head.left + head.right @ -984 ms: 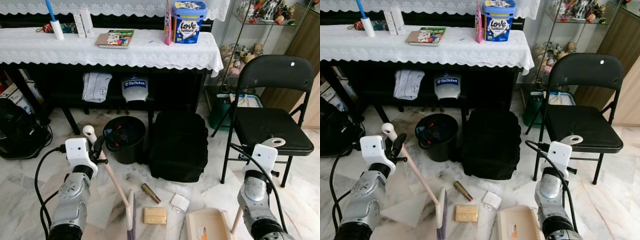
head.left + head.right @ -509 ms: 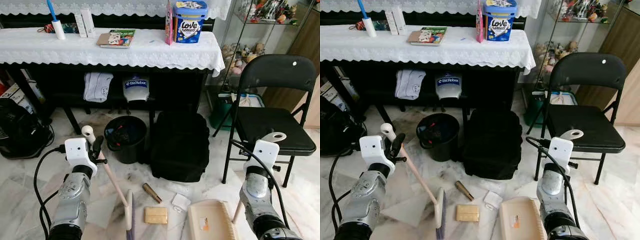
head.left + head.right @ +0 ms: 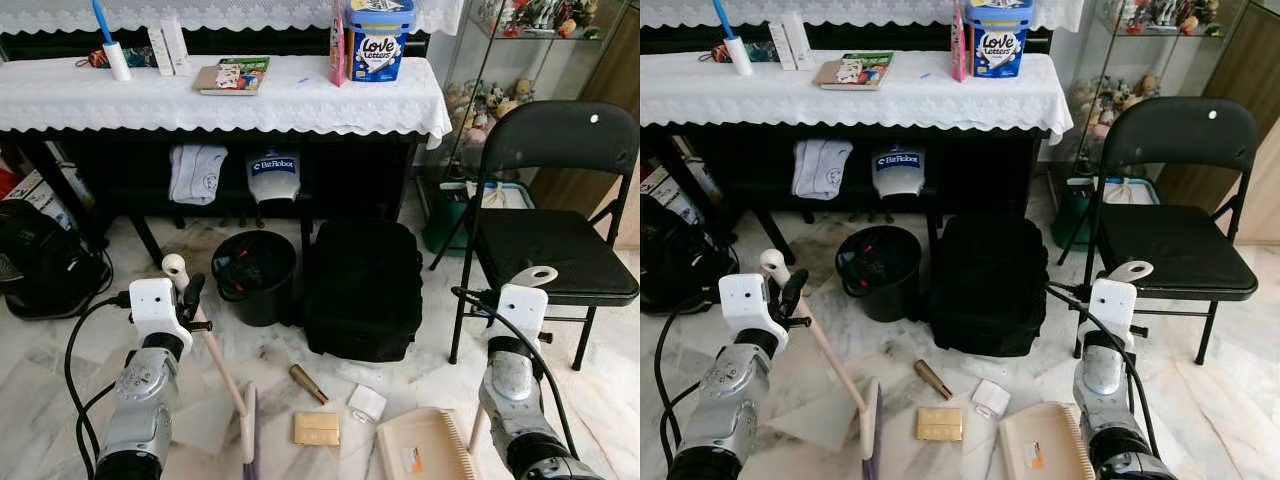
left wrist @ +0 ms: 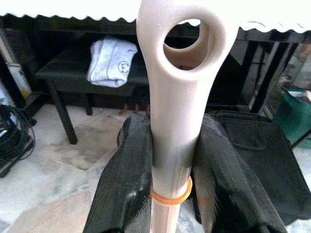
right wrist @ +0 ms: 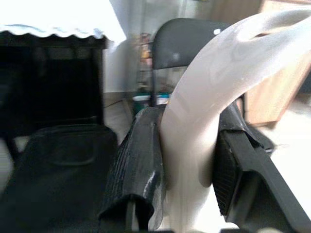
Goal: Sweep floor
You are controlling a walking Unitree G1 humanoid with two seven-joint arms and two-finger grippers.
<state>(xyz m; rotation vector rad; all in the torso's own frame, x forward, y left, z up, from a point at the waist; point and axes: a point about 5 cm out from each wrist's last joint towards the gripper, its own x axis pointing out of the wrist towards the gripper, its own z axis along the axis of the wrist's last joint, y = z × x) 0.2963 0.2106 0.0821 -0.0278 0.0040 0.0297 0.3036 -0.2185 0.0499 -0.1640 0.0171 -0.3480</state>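
Now left pincer (image 4: 171,187) grips one broom (image 3: 222,375); right pincer (image 5: 187,165) grips one dustpan (image 3: 425,452); three scraps (image 3: 316,428) on floor

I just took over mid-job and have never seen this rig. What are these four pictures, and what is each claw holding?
The two wide pictures come from the robot's head, looking down at the marble floor. The two close ones come from cameras on its wrists. The left claw is shut on the broom, its head down on the floor. The right claw is shut on the dustpan, which lies flat. Between them lie a brown tube, a gold packet and a white scrap. Behind stand a black bin, a black bag and a folding chair.
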